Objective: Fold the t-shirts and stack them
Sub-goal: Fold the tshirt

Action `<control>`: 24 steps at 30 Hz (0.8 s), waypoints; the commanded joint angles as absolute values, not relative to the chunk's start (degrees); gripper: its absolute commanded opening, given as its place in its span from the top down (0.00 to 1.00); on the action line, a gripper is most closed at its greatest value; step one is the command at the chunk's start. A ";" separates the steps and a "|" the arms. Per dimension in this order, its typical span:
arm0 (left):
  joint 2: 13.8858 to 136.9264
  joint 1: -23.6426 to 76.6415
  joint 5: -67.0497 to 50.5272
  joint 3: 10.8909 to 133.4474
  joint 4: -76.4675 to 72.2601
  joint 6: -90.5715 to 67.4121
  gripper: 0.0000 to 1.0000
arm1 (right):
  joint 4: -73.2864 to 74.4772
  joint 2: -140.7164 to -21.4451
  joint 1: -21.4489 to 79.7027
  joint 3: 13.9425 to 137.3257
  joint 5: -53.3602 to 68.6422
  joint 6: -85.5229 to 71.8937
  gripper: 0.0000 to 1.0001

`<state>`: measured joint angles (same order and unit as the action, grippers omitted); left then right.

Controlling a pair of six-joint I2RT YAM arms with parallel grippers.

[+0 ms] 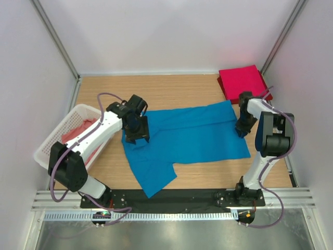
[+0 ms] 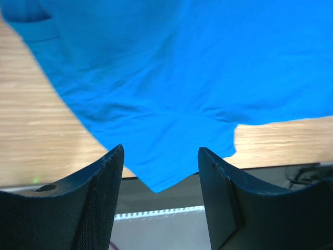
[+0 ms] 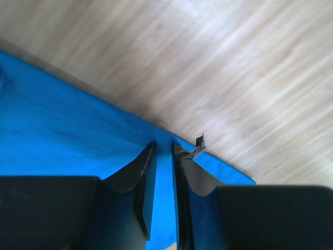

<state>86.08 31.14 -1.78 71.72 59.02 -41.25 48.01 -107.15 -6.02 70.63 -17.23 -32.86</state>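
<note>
The blue t-shirt (image 1: 187, 138) lies spread flat in the middle of the pale wood-grain surface (image 1: 171, 88). It is soft cotton with shallow creases. One short sleeve points to the near edge, and the hem runs along the shirt's right side.

The left pincer (image 1: 138, 136) hangs over the blue t-shirt's left edge. Its two dark fingers (image 2: 101, 198) stand wide apart and hold nothing. In the left wrist view one finger's inner face shows a fine ribbed pad, and the near sleeve's corner sits between the tips. There it overlaps a black strip at the surface's edge.

The right pincer (image 1: 242, 130) is at the blue t-shirt's right edge, low over the blue cloth and holding nothing. In the right wrist view its fingers are almost together, and only a thin blue band shows between them. A small black tab juts out beside one tip. The wood behind is blurred.

Beyond the blue t-shirt's far right corner a red t-shirt (image 1: 241, 80) lies folded into a neat square. Left of the blue t-shirt stands a white lattice basket (image 1: 54, 133). It holds crumpled pink t-shirts (image 1: 78, 133), partly hidden by the left arm.
</note>
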 commanded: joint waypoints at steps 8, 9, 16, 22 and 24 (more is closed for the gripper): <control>83.93 30.23 6.07 80.59 64.51 -38.67 0.39 | 52.29 -101.96 -11.25 61.72 -24.61 -40.16 0.75; 84.63 30.06 5.72 81.29 63.64 -38.41 0.39 | 52.29 -101.17 -12.12 61.00 -25.39 -40.86 0.75; 92.10 24.71 2.29 88.93 60.03 -34.20 0.40 | 52.03 -96.95 -14.68 63.61 -20.50 -37.62 0.70; 100.61 19.08 -2.02 94.91 55.29 -29.28 0.42 | 50.81 -94.22 -14.59 73.02 -8.65 -34.20 0.62; 103.61 17.85 -2.02 98.51 55.37 -26.55 0.44 | 47.49 -94.57 -14.59 74.18 -5.03 -32.70 0.59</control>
